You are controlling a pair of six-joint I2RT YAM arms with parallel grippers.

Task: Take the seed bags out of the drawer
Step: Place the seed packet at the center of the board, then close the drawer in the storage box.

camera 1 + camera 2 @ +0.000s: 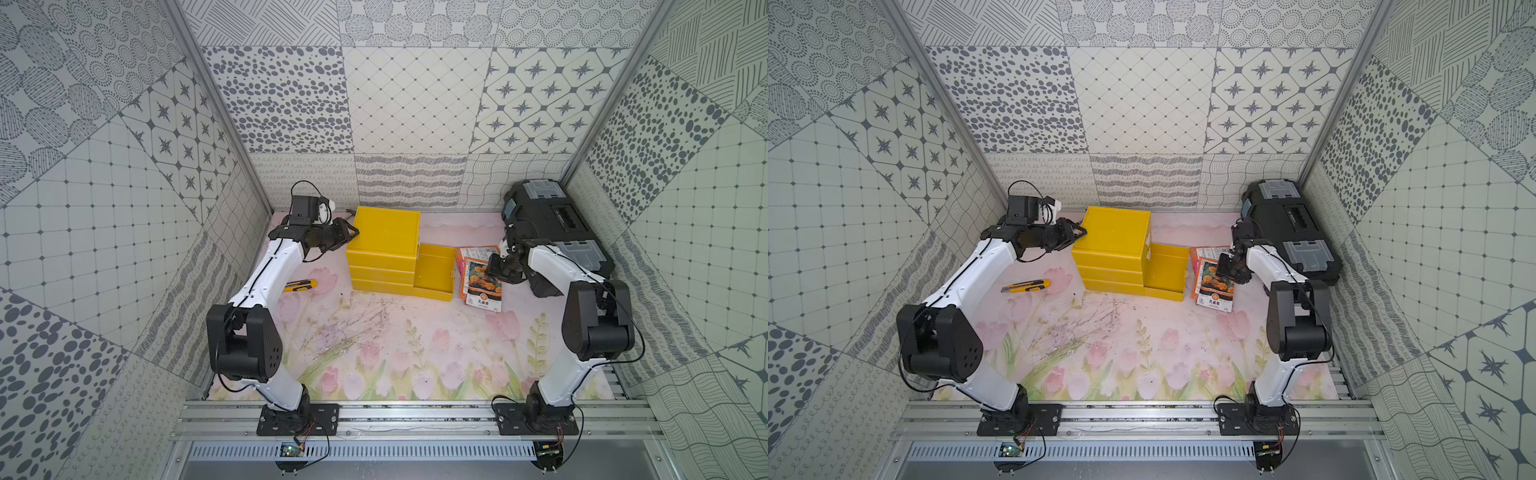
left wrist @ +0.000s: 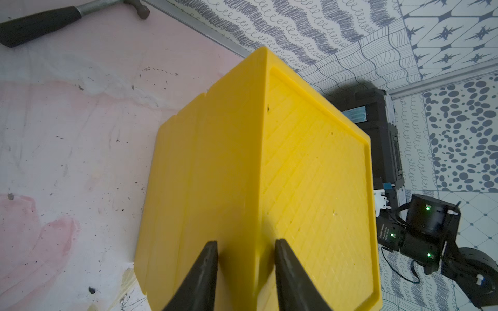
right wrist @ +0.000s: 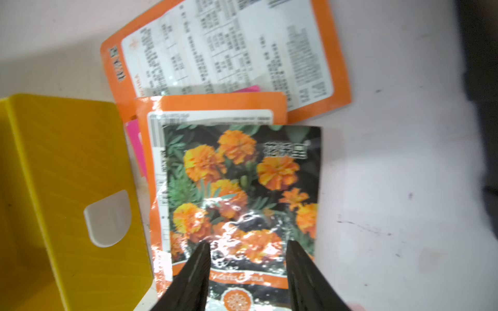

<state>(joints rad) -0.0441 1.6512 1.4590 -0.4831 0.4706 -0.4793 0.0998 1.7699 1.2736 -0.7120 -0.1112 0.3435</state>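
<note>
Several seed bags (image 1: 482,276) lie in a loose overlapping pile on the table, just right of the open drawer (image 1: 434,270). The right wrist view shows a marigold-photo bag (image 3: 242,188) on top, an orange bag (image 3: 229,48) with its printed back up, and a pink one (image 3: 134,150) peeking out. My right gripper (image 3: 248,243) hovers open over the top bag, holding nothing. The drawer's inside looks bare yellow, and its white pull tab (image 3: 109,218) faces the pile. My left gripper (image 2: 245,242) is shut on the top left edge of the yellow cabinet (image 1: 382,232).
A black toolbox (image 1: 552,232) fills the back right corner, close behind my right arm. A yellow-black utility knife (image 1: 301,285) lies left of the cabinet, under my left arm. A hammer (image 2: 54,18) rests by the back wall.
</note>
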